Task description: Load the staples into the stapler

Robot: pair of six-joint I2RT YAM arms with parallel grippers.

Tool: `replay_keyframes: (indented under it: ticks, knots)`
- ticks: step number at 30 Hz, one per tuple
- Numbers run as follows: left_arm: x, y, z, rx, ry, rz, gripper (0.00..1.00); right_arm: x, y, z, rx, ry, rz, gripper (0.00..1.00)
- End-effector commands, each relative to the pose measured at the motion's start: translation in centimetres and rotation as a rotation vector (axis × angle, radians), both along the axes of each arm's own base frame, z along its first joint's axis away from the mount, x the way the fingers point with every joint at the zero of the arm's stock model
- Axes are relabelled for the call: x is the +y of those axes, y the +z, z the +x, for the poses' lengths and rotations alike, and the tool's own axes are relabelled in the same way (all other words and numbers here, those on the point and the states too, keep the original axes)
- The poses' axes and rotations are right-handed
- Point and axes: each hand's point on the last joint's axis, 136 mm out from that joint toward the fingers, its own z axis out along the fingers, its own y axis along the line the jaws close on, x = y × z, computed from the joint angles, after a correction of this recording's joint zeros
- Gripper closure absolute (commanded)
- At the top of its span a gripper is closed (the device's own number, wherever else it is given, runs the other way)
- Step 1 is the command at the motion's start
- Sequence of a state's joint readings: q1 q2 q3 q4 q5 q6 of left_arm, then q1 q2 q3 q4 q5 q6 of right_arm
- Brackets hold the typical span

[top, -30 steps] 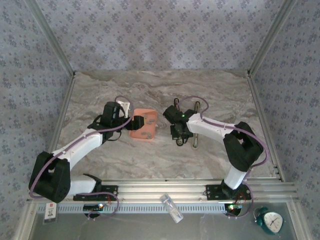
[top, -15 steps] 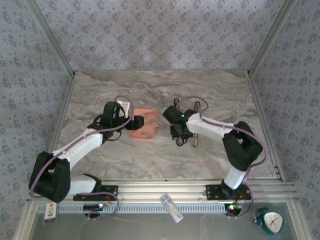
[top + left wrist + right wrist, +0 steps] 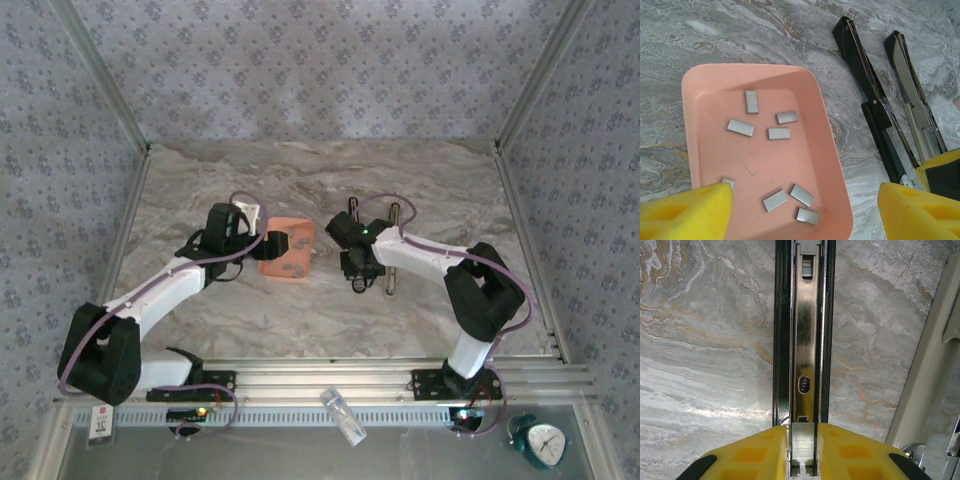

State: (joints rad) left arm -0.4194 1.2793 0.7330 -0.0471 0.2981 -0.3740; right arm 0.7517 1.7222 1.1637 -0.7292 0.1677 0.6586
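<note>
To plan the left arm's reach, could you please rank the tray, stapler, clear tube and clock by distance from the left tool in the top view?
1. Tray, beneath the left tool.
2. Stapler, to its right.
3. Clear tube, near edge, centre.
4. Clock, near-right corner.

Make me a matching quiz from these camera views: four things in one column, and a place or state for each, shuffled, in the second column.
Things:
1. tray
2. stapler
3. left gripper
4. staple strip at the right gripper

Places or states:
A. opened out flat on the marble table
B. between the yellow fingers, in the stapler's metal channel
C. open, above the tray
D. salmon-orange, with loose staple strips inside

Pairs: 1-D, 2-A, 3-C, 4-B.
</note>
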Motion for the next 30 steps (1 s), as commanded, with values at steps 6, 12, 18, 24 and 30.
replay_keyframes:
  ticks: [6,12,18,24,30]
  knots:
    - [-0.5,2.3,0.9,-0.069,-0.013,-0.011,0.24,-0.1,4.2,0.5,-0.055,-0.012,0.020,0.70]
    - [-0.6,3.2,1.0,-0.078,-0.013,-0.018,0.23,-2.3,7.3,1.0,-0.081,-0.067,0.073,0.64]
    - [-0.2,3.4,1.5,-0.069,0.020,-0.005,0.24,-4.0,7.9,1.9,-0.042,-0.121,0.110,0.56]
    - [1.0,2.8,2.2,-0.033,0.105,0.029,0.24,-2.8,6.6,4.9,-0.032,-0.106,0.143,0.54]
    - [2.5,2.5,2.8,0.013,0.178,0.010,0.23,-0.3,4.1,8.2,0.008,-0.044,0.130,0.53]
